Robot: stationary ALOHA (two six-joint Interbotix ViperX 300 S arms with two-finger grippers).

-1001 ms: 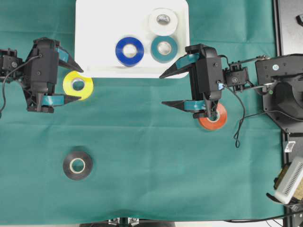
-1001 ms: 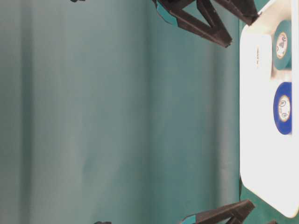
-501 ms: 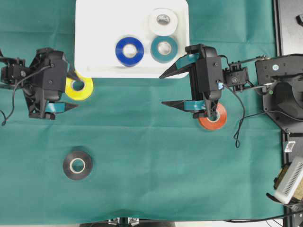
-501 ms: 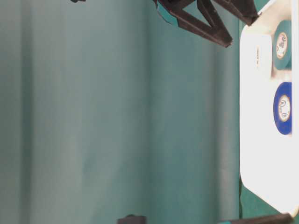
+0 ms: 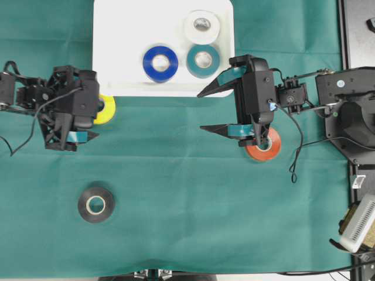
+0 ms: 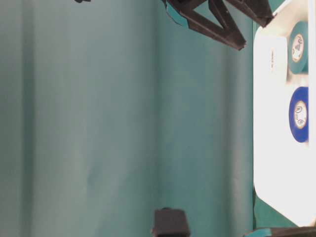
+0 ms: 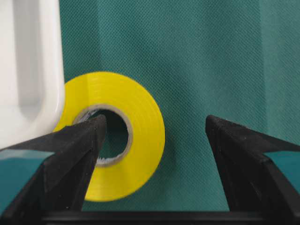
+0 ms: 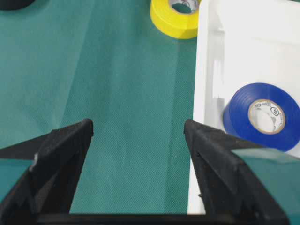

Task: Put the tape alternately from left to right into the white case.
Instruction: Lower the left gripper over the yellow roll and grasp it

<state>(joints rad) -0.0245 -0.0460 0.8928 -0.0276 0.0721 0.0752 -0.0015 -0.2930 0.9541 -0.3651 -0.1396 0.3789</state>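
The white case (image 5: 117,58) holds a blue roll (image 5: 160,63), a teal roll (image 5: 203,60) and a white roll (image 5: 201,26). A yellow tape (image 5: 108,109) lies on the green cloth just below the case's left corner. My left gripper (image 7: 154,122) is open and low over the yellow tape (image 7: 140,140). One finger sits at the roll's hole and the other stands on the cloth outside, so the jaws straddle its wall. My right gripper (image 5: 200,111) hangs open and empty by the case's front right corner. An orange roll (image 5: 266,147) is half hidden under the right arm.
A black roll (image 5: 96,204) lies alone at the front left of the cloth. The right arm's base and cables (image 5: 345,111) fill the right edge. The case's rim (image 7: 28,70) is right beside the left finger.
My left gripper has moved right and come down over the yellow tape, covering most of it from above. The right arm has not moved.
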